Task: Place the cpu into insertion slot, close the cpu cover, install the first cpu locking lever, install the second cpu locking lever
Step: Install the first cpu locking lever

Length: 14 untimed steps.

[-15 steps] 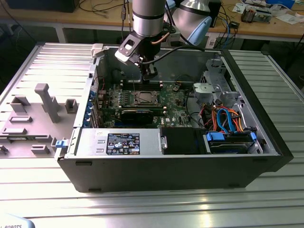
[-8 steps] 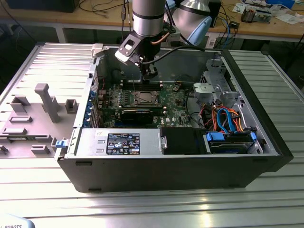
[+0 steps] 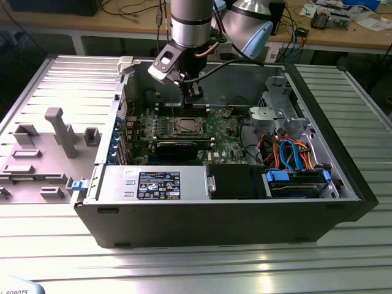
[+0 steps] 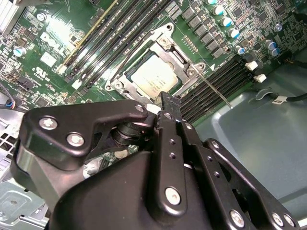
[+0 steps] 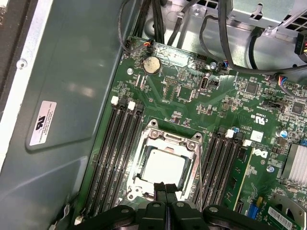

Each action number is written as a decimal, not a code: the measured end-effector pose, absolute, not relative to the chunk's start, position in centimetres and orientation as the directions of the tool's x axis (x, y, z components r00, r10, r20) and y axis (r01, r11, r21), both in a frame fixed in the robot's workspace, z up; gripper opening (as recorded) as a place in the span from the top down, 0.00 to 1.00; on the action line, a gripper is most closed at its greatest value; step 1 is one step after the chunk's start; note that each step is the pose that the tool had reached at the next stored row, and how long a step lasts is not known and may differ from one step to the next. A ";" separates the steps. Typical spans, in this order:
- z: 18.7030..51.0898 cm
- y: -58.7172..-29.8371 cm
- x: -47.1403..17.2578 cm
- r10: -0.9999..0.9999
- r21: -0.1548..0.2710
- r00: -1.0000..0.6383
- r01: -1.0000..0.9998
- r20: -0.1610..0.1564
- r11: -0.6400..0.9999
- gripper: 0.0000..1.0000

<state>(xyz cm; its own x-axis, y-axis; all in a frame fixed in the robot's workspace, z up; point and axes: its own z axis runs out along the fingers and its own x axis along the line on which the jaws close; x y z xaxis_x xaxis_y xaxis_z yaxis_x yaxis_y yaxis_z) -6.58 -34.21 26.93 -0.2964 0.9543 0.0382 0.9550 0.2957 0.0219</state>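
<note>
Your gripper (image 5: 165, 190) hangs low inside the open case (image 3: 318, 202). Its fingers (image 4: 168, 103) are clenched together with nothing between them, and in both wrist views the tips sit over one edge of the cover (image 5: 169, 140). The cpu (image 5: 165, 168) already lies flat in its slot on the board (image 5: 192, 96). The cover looks to be down over it, with the frame around the chip and the silvery top showing through the window. So the placing is done and the cover appears closed, and by my reading you are at the first lever. In the second wrist view one lever (image 4: 216, 91) shows as a thin bright rod standing off from a corner of the cover and reaching out over the memory slots (image 4: 228, 72). It looks unlatched to me, and I cannot tell whether the other one is hooked. This step calls for the clenched tips to meet that rod squarely and press it down and sideways under its hook. They also need to keep off the cover and the memory slots beside it. The rod is slim and likely springy, so it could slip off the tips. The case sits on the ribbed surface (image 3: 184, 269).
</note>
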 end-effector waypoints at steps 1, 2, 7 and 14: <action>26.9 -34.2 -6.6 0.952 0.022 -0.305 0.952 0.038 0.304 0.89; 26.9 -34.2 -6.6 0.949 0.022 -0.314 0.949 0.038 0.313 0.89; 26.9 -34.2 -6.7 0.935 0.022 -0.352 0.936 0.038 0.351 0.89; 26.9 -34.2 -6.7 0.908 0.022 -0.417 0.909 0.038 0.416 0.89</action>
<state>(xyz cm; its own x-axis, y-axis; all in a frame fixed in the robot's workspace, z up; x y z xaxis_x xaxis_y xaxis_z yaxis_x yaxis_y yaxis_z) -6.74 -34.22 26.94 -0.4166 0.9083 0.0381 0.9091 0.4160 0.0218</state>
